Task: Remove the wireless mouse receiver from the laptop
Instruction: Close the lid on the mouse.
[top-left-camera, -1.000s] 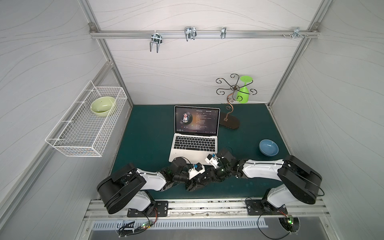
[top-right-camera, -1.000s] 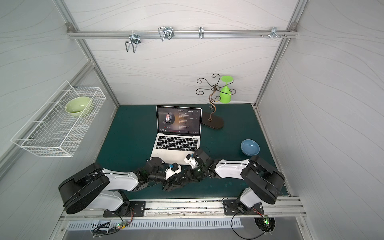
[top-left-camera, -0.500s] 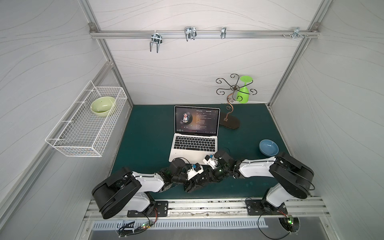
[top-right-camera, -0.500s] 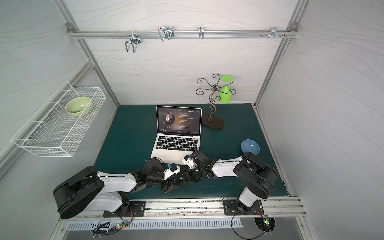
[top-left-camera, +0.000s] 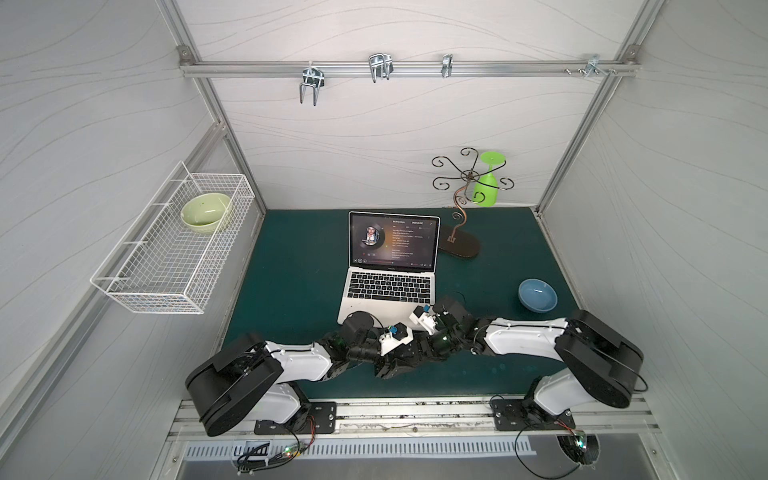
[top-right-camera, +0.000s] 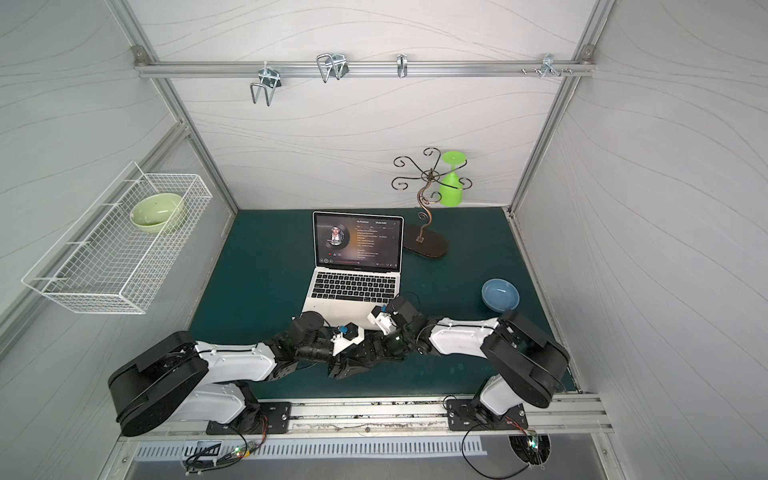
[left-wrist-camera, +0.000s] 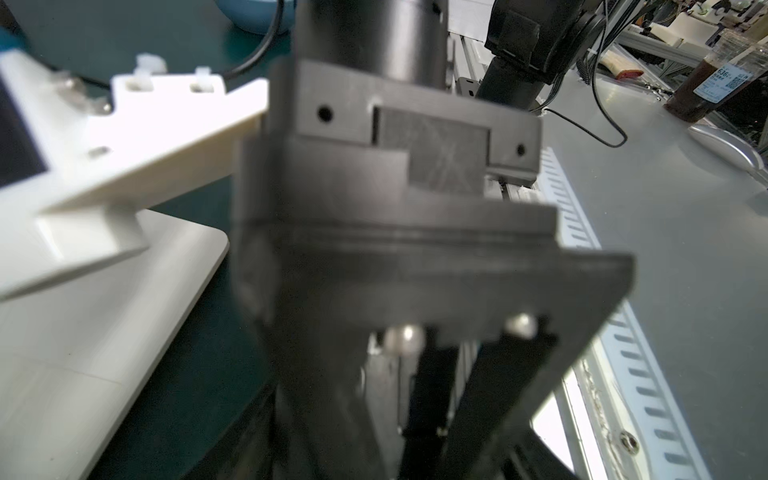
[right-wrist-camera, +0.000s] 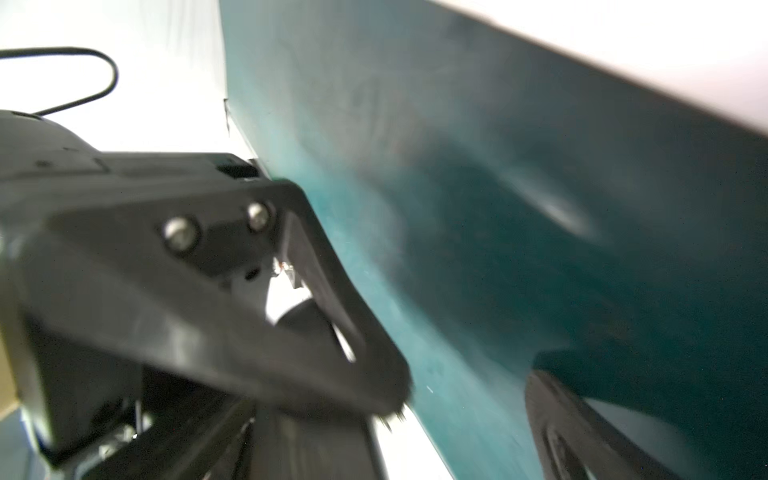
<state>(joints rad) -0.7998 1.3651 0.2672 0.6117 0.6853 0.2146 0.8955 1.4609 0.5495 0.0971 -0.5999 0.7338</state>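
Laptop (top-left-camera: 390, 286) sat open near the middle of the green-matted bench (top-left-camera: 291, 282). Its keyboard faced the arms. The dark screen stood upright, lit with a round portrait and lines of text. Wireless mouse receiver: too small to pick out along either side edge.

Both arms lay low across the near part of the bench, wrists meeting just in front of the trackpad. In both top views the left claw (top-left-camera: 392, 366) and right claw (top-left-camera: 430, 353) overlapped in one black tangle by the laptop's front right corner.

Right wrist view was blurred. The right claw was spread wide, with one finger (right-wrist-camera: 208, 291) on one side and the other (right-wrist-camera: 573, 424) well apart from it. Only green mat showed between them, and nothing was pinched.

Left wrist view was filled by dark, out-of-focus claw hardware close to the lens, with a pale corner of the laptop beside it. Could not tell whether the left claw was spread, pressed together or pinching anything.

Surroundings:
- Blue bowl (top-left-camera: 537, 295) sat on the bench, right of the laptop and well apart from it.
- Scrolled metal stand (top-left-camera: 459, 245) stood just beside the screen's right edge, with a green goblet (top-left-camera: 487, 187) hanging upside down from one arm.
- White wire basket (top-left-camera: 166, 270) hung on the left wall, with a pale green bowl (top-left-camera: 205, 210) in its far end.
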